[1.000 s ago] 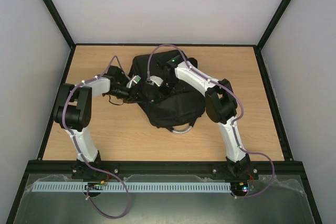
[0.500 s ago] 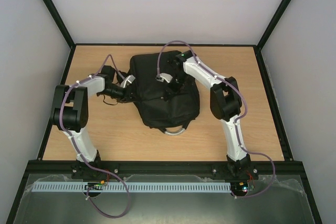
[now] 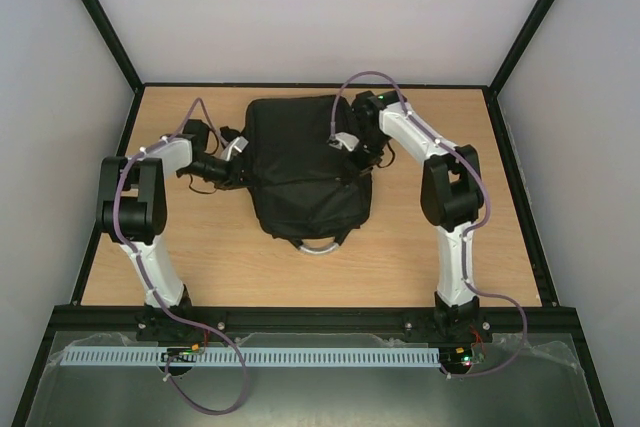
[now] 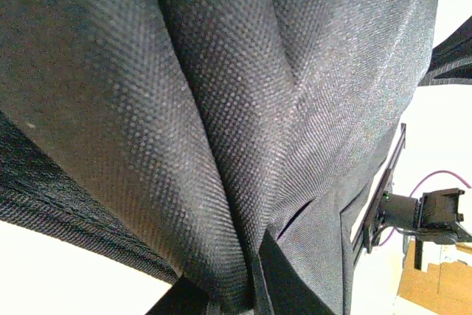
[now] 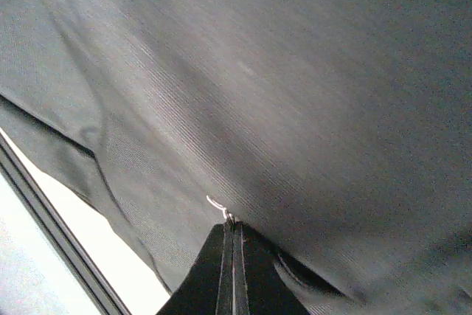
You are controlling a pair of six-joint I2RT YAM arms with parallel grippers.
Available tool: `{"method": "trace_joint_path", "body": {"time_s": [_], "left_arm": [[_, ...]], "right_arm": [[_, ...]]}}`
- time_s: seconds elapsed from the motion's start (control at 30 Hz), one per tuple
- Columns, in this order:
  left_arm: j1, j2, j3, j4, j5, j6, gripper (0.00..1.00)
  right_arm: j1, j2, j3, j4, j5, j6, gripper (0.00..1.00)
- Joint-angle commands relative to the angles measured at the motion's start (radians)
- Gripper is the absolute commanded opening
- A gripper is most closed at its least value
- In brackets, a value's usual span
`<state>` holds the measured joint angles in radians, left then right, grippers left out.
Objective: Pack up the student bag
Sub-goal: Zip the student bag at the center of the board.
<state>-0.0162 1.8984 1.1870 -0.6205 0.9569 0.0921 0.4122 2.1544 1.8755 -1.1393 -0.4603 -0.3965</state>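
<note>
Wooden desk [image 3: 430,247] carries the bag [image 3: 300,172] at its middle, lying flatter than a second ago. Your left claw [image 3: 236,161] is clenched on its left edge and your right claw [image 3: 350,144] on its zipper pull. Both have pulled outward, the right drawing the zipper along while the left holds the bag.
</note>
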Motion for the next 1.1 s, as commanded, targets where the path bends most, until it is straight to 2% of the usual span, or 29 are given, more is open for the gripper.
{"method": "trace_joint_path", "body": {"time_s": [0.0, 0.27, 0.47, 0.5, 0.57, 0.67, 0.9, 1.07], "left_arm": [[0.072, 0.023, 0.046, 0.033, -0.129, 0.024, 0.02], [0.071, 0.018, 0.036, 0.046, -0.118, 0.014, 0.03], [0.073, -0.031, 0.081, 0.002, -0.122, 0.034, 0.2], [0.075, -0.041, 0.099, -0.02, -0.133, 0.047, 0.26], [0.082, -0.056, 0.136, -0.063, -0.151, 0.068, 0.36], [0.1, -0.072, 0.195, -0.124, -0.167, 0.091, 0.46], [0.126, -0.083, 0.354, -0.199, -0.225, 0.132, 0.56], [0.139, -0.049, 0.547, -0.261, -0.264, 0.166, 0.57]], "right_arm": [[-0.073, -0.055, -0.061, -0.148, 0.163, -0.036, 0.01], [-0.102, -0.048, -0.068, -0.148, 0.146, -0.034, 0.01], [-0.103, -0.036, 0.078, -0.146, 0.135, -0.015, 0.13], [-0.105, -0.044, 0.096, -0.145, 0.148, -0.018, 0.17], [-0.127, -0.064, 0.115, -0.142, 0.152, -0.018, 0.31], [-0.163, -0.108, 0.118, -0.099, 0.137, -0.008, 0.36], [-0.236, -0.174, 0.165, 0.007, 0.114, 0.012, 0.38], [-0.25, -0.27, 0.172, 0.177, 0.191, 0.002, 0.45]]}}
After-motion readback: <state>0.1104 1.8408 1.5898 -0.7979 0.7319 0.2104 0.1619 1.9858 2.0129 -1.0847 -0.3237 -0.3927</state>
